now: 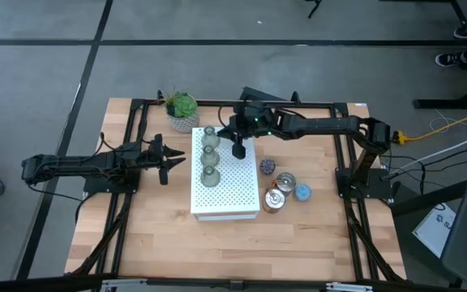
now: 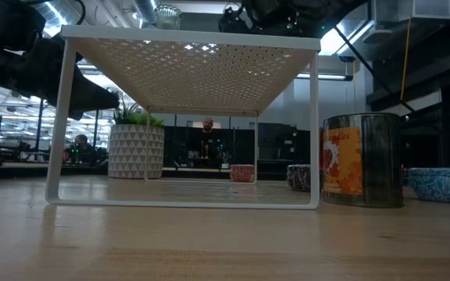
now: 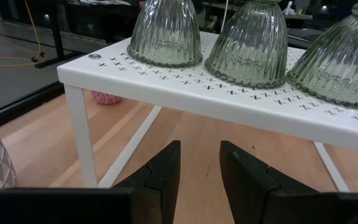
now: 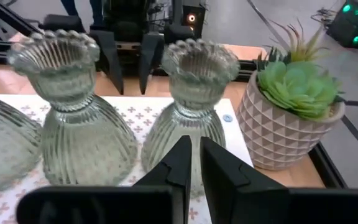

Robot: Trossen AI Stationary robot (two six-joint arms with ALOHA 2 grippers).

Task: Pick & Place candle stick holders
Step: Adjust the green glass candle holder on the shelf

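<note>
Right gripper jaws nearly closed, empty (over green holders); left gripper jaws slightly parted, empty.

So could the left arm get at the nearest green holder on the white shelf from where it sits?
Probably yes. The left gripper waits beside the shelf, fingers slightly apart, facing the row of green holders. Nothing stands between, but it sits below the shelf top, so it would need to rise first.
</note>
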